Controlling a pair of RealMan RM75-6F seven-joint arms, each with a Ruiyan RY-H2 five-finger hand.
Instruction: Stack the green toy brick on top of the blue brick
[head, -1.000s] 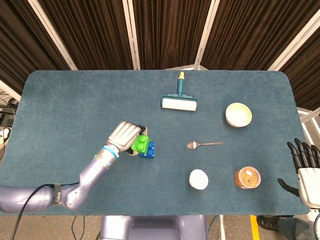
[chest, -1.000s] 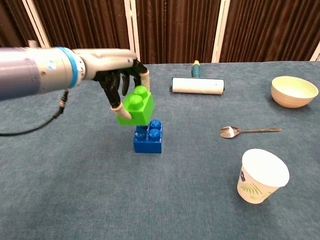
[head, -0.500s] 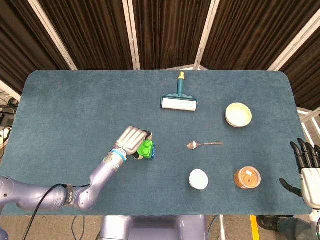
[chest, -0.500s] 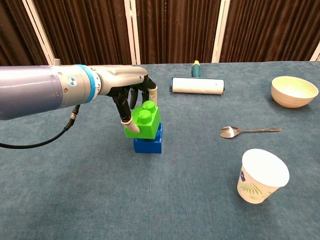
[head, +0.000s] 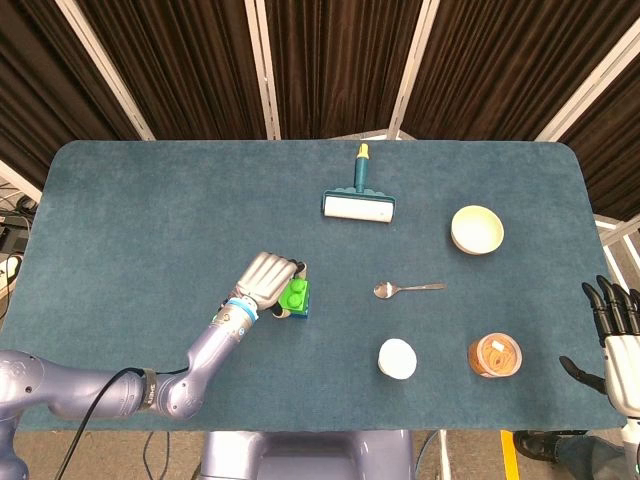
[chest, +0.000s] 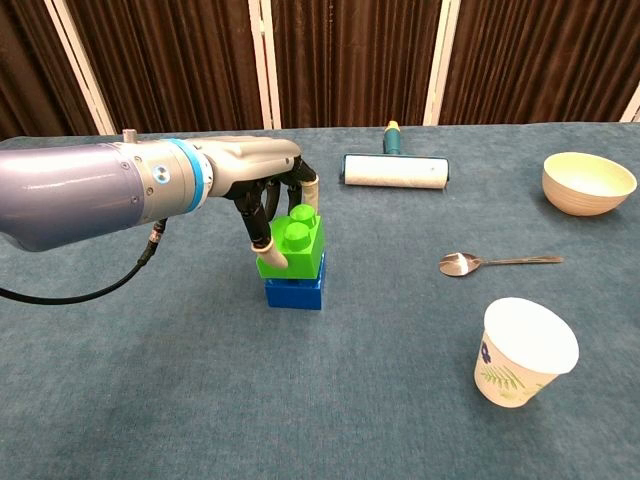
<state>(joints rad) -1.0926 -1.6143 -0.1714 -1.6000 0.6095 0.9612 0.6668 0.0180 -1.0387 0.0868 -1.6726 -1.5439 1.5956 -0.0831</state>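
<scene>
The green brick (chest: 292, 248) sits slightly off to the left on top of the blue brick (chest: 293, 294) near the table's middle left. My left hand (chest: 262, 190) still grips the green brick, with a thumb on its near face and fingers behind it. From the head view the green brick (head: 294, 295) covers most of the blue brick (head: 304, 310), and the left hand (head: 268, 281) lies just left of them. My right hand (head: 615, 325) hangs off the table's right edge with fingers spread and nothing in it.
A lint roller (chest: 394, 169) lies at the back centre. A cream bowl (chest: 588, 183) stands at the right, a spoon (chest: 492, 263) in front of it. A paper cup (chest: 523, 351) stands near the front right. A brown-topped tub (head: 495, 355) shows in the head view.
The left hand has lowered the green brick from a tilted hover above the blue brick down onto it, now level. The right hand has barely shifted.
</scene>
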